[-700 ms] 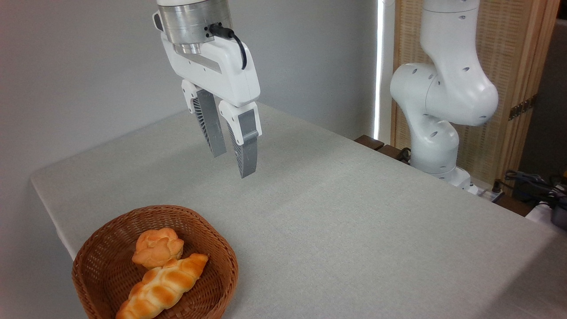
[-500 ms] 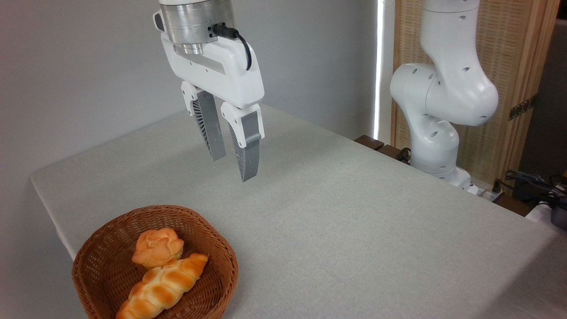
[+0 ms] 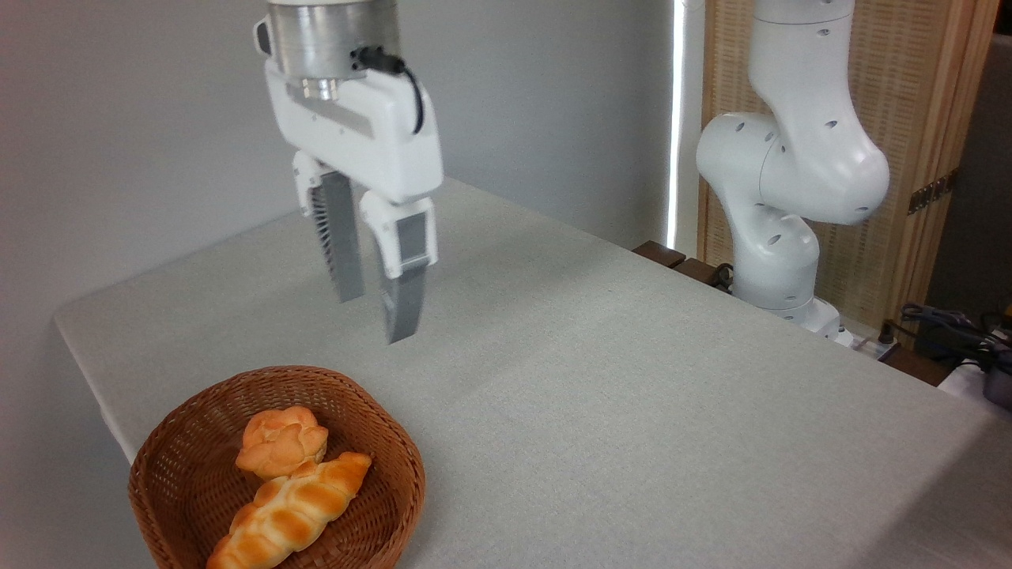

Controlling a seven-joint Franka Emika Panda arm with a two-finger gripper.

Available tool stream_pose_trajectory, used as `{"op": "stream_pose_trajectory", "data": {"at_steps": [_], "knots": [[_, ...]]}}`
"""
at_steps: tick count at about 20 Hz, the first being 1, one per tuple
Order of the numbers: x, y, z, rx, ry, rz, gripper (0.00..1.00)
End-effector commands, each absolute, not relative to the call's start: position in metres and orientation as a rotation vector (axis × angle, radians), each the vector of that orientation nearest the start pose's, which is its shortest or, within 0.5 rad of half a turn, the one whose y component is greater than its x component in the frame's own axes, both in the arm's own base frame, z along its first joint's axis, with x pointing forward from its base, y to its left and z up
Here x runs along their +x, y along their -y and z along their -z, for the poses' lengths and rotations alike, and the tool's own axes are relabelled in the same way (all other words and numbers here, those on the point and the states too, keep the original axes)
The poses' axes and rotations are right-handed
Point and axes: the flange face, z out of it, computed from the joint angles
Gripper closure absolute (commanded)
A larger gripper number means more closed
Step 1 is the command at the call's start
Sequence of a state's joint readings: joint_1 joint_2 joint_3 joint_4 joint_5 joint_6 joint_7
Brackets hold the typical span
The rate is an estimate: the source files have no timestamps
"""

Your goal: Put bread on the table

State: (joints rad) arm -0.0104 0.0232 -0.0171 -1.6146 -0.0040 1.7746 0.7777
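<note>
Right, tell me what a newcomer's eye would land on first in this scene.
First the white gripper, hanging open and empty above the table, left of centre. Next the brown wicker basket at the near left corner, holding the small round bread with a longer braided loaf lying against its front. Then the arm's bulky white base joints at the right.

There is just one camera. It stands near a front corner of the worktop (image 3: 632, 411), up high, and looks down and across it toward the grey wall. The basket (image 3: 170, 462) is very close, cut off at the bottom edge. The tool (image 3: 376, 310) hangs in the upper middle. The arm's base (image 3: 779, 276) stands far off on the right.
</note>
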Motion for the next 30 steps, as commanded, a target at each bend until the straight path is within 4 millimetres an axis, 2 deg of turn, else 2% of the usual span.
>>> {"op": "stream_pose_trajectory", "data": {"at_steps": [1, 6, 12, 14, 17, 23, 24, 26, 27, 28, 30], "knots": [[0.606, 0.04, -0.583, -2.813, -1.235, 0.27, 0.0], [0.644, 0.085, -0.52, -2.759, -1.337, 0.355, 0.0], [0.654, 0.127, -0.46, -2.699, -1.46, 0.337, 0.0], [0.655, 0.132, -0.447, -2.648, -1.495, 0.306, 0.0], [0.655, 0.13, -0.443, -2.594, -1.514, 0.277, 0.0], [0.651, 0.139, -0.419, -2.596, -1.552, 0.222, 0.02], [0.65, 0.143, -0.42, -2.593, -1.561, 0.224, 0.12], [0.65, 0.143, -0.416, -2.59, -1.571, 0.218, 0.42], [0.651, 0.144, -0.414, -2.578, -1.578, 0.218, 0.62], [0.652, 0.146, -0.415, -2.562, -1.583, 0.231, 0.69], [0.651, 0.148, -0.415, -2.561, -1.587, 0.235, 0.69]]}}
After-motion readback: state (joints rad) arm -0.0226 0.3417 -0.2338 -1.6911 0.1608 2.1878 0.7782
